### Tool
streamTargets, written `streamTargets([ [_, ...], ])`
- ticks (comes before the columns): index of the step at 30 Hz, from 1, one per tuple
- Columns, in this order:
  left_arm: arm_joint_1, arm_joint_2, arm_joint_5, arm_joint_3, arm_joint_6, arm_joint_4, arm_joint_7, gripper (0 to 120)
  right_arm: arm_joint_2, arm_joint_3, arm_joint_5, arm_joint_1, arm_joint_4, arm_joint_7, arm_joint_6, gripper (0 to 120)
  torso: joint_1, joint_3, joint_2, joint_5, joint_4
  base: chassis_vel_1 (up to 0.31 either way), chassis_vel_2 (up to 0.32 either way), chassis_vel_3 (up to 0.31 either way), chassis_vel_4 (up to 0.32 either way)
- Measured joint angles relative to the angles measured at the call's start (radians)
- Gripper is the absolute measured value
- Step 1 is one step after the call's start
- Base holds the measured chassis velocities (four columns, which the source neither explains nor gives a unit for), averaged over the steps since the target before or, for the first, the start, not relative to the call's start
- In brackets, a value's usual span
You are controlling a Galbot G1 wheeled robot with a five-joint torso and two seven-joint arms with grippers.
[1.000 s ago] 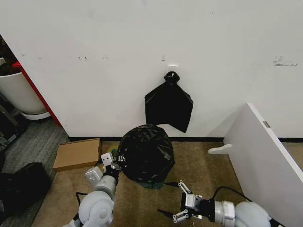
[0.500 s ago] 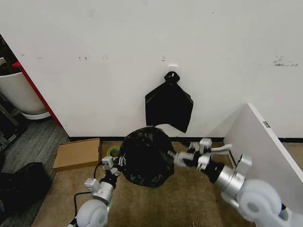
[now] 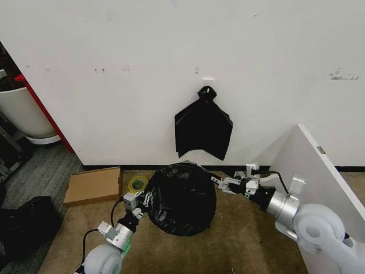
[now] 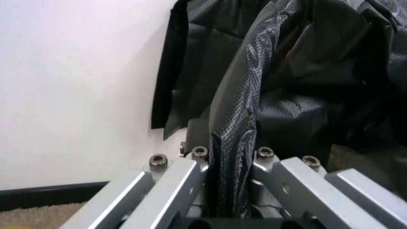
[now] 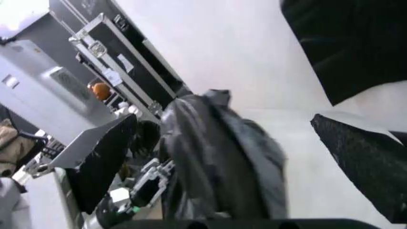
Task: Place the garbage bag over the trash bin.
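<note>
The glossy black garbage bag [image 3: 181, 198] sits as a rounded heap on the carpet by the wall, and the trash bin is hidden under it. My left gripper [image 3: 140, 201] is at the bag's left side; the left wrist view shows this gripper [image 4: 230, 160] shut on a crinkled fold of the bag [image 4: 305, 71]. My right gripper [image 3: 227, 184] is open beside the bag's upper right edge. In the right wrist view a fold of the bag [image 5: 216, 162] runs straight toward the camera.
A flat black bundle [image 3: 203, 128] hangs from a wall hook above the bag. A cardboard box [image 3: 94, 185] and a tape roll [image 3: 137, 184] lie to the left. A white board [image 3: 319, 188] leans at the right. A white tub [image 3: 23, 114] stands far left.
My right arm swung up from the carpet to the bag's right side. The bag has spread wider and shifted right. My left gripper has kept its hold.
</note>
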Motion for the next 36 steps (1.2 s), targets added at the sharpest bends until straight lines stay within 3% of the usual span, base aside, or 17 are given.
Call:
streamTargets([
  [15, 0.008, -0.005, -0.016, 0.014, -0.012, -0.001, 0.011, 3, 0.015, -0.008, 0.014, 0.014, -0.034, 0.001, -0.016, 97, 0.000, 0.000, 0.000, -0.0001, 0.0000, 0.000, 0.000, 0.000, 0.000],
  [27, 0.010, 0.008, -0.014, 0.019, -0.019, 0.006, 0.010, 3, 0.022, -0.019, -0.039, 0.010, -0.042, 0.001, -0.027, 56, 0.000, 0.000, 0.000, -0.0001, 0.0000, 0.000, 0.000, 0.000, 0.000],
  [31, 0.004, 0.010, -0.016, 0.020, -0.020, 0.004, 0.008, 3, 0.021, -0.019, -0.051, 0.009, -0.050, -0.004, -0.032, 37, 0.000, 0.000, 0.000, -0.0001, 0.0000, 0.000, 0.000, 0.000, 0.000],
  [33, 0.003, 0.010, -0.016, 0.021, -0.020, 0.004, 0.007, 3, 0.021, -0.019, -0.054, 0.008, -0.051, -0.005, -0.032, 35, 0.000, 0.000, 0.000, -0.0001, 0.0000, 0.000, 0.000, 0.000, 0.000],
  [36, -0.001, 0.008, -0.018, 0.021, -0.020, 0.003, 0.004, 3, 0.019, -0.020, -0.080, 0.009, -0.052, -0.014, -0.035, 20, 0.000, 0.000, 0.000, -0.0001, 0.0000, 0.000, 0.000, 0.000, 0.000],
])
